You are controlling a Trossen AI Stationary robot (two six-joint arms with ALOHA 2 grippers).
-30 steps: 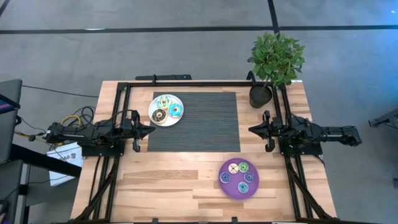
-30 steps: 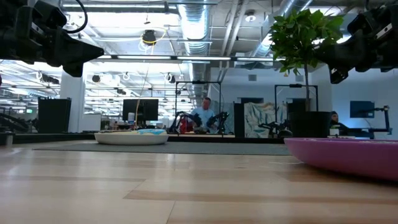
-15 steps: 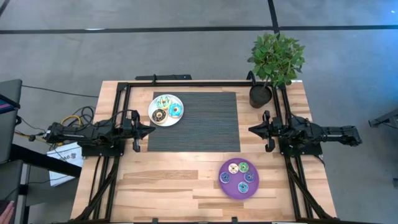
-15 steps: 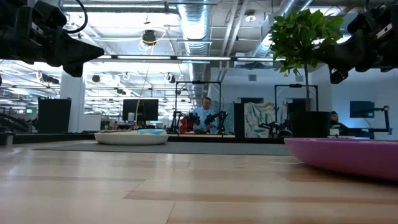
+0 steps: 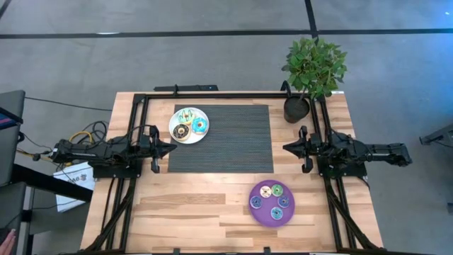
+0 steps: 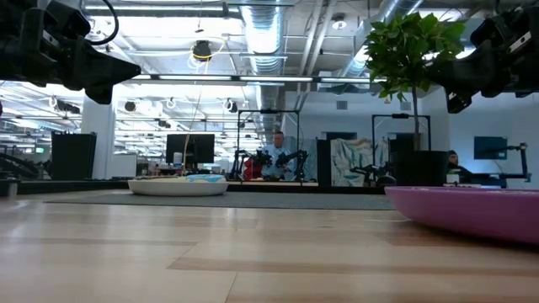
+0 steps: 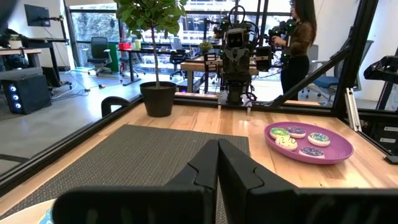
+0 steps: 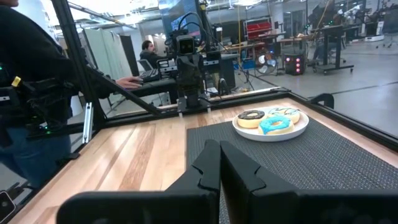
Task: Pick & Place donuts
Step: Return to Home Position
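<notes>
Donuts [image 5: 199,126] on white plate [image 5: 173,122] and purple plate [image 5: 259,210], well apart from closed left fingers [image 7: 205,167] and closed right fingers [image 8: 208,165].

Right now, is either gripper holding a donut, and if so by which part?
Nothing is held. The left gripper and right gripper are shut and empty; the donuts lie on the white plate and purple plate.

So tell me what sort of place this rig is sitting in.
Probably an open-plan robotics lab or workshop. Bare ceiling ducts run overhead, a monitor stands in the background, and a person is on their feet in the room beyond.
</notes>
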